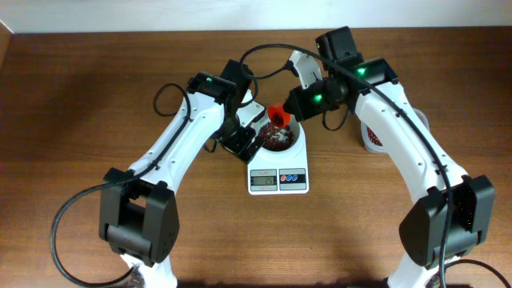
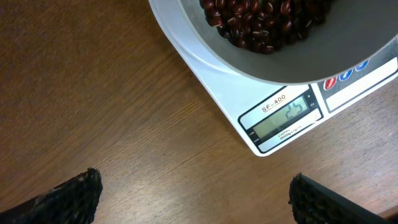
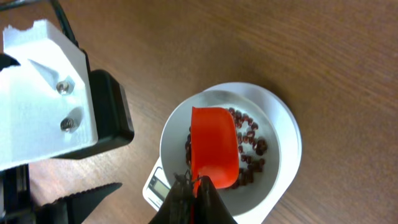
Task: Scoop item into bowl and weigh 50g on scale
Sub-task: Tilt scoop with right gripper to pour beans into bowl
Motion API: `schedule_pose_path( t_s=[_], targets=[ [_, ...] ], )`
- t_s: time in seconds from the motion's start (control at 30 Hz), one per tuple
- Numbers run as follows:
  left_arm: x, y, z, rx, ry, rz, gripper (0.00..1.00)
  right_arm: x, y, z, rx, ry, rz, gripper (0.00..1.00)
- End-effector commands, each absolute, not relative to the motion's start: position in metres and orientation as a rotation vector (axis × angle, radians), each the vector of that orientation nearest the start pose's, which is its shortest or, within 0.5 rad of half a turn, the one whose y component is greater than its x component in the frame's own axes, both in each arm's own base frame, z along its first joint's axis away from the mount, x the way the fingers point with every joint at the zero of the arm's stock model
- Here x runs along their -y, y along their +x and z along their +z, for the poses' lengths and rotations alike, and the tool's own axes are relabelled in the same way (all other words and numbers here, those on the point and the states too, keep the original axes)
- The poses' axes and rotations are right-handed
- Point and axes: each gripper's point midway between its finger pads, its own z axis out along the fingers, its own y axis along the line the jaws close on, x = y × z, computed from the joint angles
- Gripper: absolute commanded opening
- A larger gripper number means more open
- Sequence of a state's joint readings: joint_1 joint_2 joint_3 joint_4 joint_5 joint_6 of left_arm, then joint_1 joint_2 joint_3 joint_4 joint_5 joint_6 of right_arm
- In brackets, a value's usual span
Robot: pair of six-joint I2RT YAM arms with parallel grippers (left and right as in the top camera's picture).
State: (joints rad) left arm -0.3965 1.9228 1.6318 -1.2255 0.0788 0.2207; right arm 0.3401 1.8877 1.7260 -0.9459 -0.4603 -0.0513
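Note:
The white bowl (image 1: 293,133) stands on the white scale (image 1: 278,180), with dark reddish-brown beans (image 1: 276,138) in it. My right gripper (image 3: 196,193) is shut on the handle of a red scoop (image 3: 214,146), which hangs tilted over the bowl (image 3: 264,180) and shows dark beans inside. The bowl's beans (image 3: 252,140) lie under and beside the scoop. My left gripper (image 2: 196,199) is open over bare wood just left of the scale (image 2: 205,68), with nothing between its fingers (image 2: 74,199). Its view shows the bowl's rim (image 2: 348,62), the beans (image 2: 261,22) and the lit display (image 2: 283,118).
A clear tub (image 1: 373,141) holding more beans sits to the right of the scale, mostly hidden behind my right arm. The left arm's white wrist block (image 3: 43,93) is close to the bowl's left side. Black cables loop above both arms.

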Motion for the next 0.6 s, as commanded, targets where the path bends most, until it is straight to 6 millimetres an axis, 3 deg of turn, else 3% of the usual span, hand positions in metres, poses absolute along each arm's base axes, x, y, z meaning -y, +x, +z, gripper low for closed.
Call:
schedule_pose_path(
  t_s=[0.0,0.03,0.07,0.17,0.23,0.27,0.3,0.37,0.4,0.43,0.47,0.5,0.53,0.57],
  targets=[
    [0.16,0.342,0.101,-2.944,0.956,-0.135,0.99,-0.23,0.389,0.193,-2.549,-0.798,0.617,0.04],
    [0.16,0.342,0.101,-2.944,0.956,-0.135,0.99,-0.217,0.398,0.186,-2.571,-0.775,0.443,0.04],
    [0.16,0.342,0.101,-2.944,0.956,-0.134,0.99,-0.21,0.403,0.185,-2.571,-0.758,0.375,0.04],
    [0.16,0.342,0.101,-2.945,0.955,-0.135,0.99,-0.228,0.389,0.187,-2.577,-0.792,0.496,0.04],
    [0.16,0.342,0.101,-2.944,0.956,-0.134,0.99,-0.218,0.397,0.184,-2.589,-0.747,0.374,0.04],
    [0.16,0.342,0.101,-2.944,0.956,-0.135,0.99,-0.224,0.396,0.186,-2.581,-0.746,0.433,0.04],
    [0.16,0.342,0.101,-2.945,0.955,-0.134,0.99,-0.234,0.387,0.189,-2.538,-0.873,0.492,0.04],
    [0.16,0.342,0.101,-2.944,0.956,-0.135,0.99,-0.22,0.395,0.186,-2.583,-0.765,0.372,0.04],
    [0.16,0.342,0.101,-2.944,0.956,-0.134,0.99,-0.221,0.398,0.189,-2.594,-0.694,0.408,0.04],
    [0.16,0.342,0.101,-2.944,0.956,-0.135,0.99,-0.239,0.387,0.195,-2.528,-0.846,0.553,0.04],
    [0.16,0.342,0.101,-2.944,0.956,-0.135,0.99,-0.223,0.395,0.191,-2.563,-0.789,0.42,0.04],
    [0.16,0.342,0.101,-2.944,0.956,-0.135,0.99,-0.206,0.406,0.19,-2.611,-0.61,0.329,0.04],
    [0.16,0.342,0.101,-2.944,0.956,-0.134,0.99,-0.212,0.407,0.195,-2.621,-0.515,0.438,0.04],
    [0.16,0.342,0.101,-2.944,0.956,-0.135,0.99,-0.231,0.399,0.201,-2.571,-0.648,0.577,0.04]
  ],
)
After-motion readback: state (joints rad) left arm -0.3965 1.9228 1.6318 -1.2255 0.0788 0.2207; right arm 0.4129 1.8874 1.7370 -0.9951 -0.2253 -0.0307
